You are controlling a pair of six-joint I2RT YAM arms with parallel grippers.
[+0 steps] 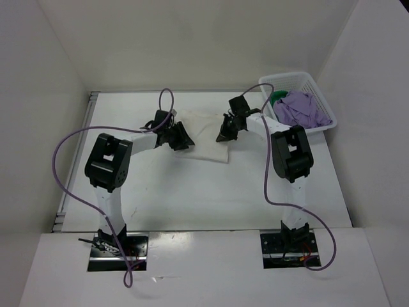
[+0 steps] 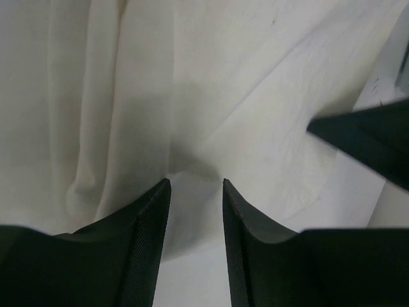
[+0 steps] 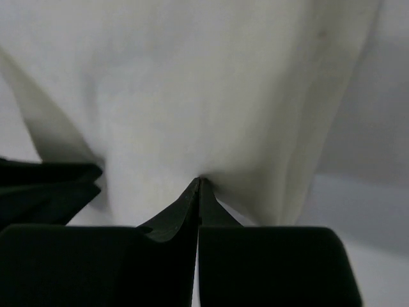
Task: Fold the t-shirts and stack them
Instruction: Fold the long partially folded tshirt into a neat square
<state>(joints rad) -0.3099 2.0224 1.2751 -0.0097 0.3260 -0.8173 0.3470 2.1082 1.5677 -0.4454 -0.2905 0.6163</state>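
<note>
The white t-shirt (image 1: 206, 135) lies partly folded on the table between my two grippers. My left gripper (image 1: 183, 141) is at its left edge. In the left wrist view this gripper (image 2: 195, 182) is open, its fingers (image 2: 153, 217) astride a fold of the white t-shirt (image 2: 211, 96). My right gripper (image 1: 225, 133) is at the shirt's right edge. Its jaws (image 3: 199, 181) are shut, and the white cloth (image 3: 211, 83) puckers at their tips. The lavender t-shirt (image 1: 300, 107) and the green t-shirt (image 1: 277, 98) lie bunched in the basket.
A white lattice basket (image 1: 317, 87) stands at the table's back right corner. White walls enclose the table on three sides. Purple cables loop over both arms. My right gripper's fingers (image 2: 367, 137) show at the right of the left wrist view.
</note>
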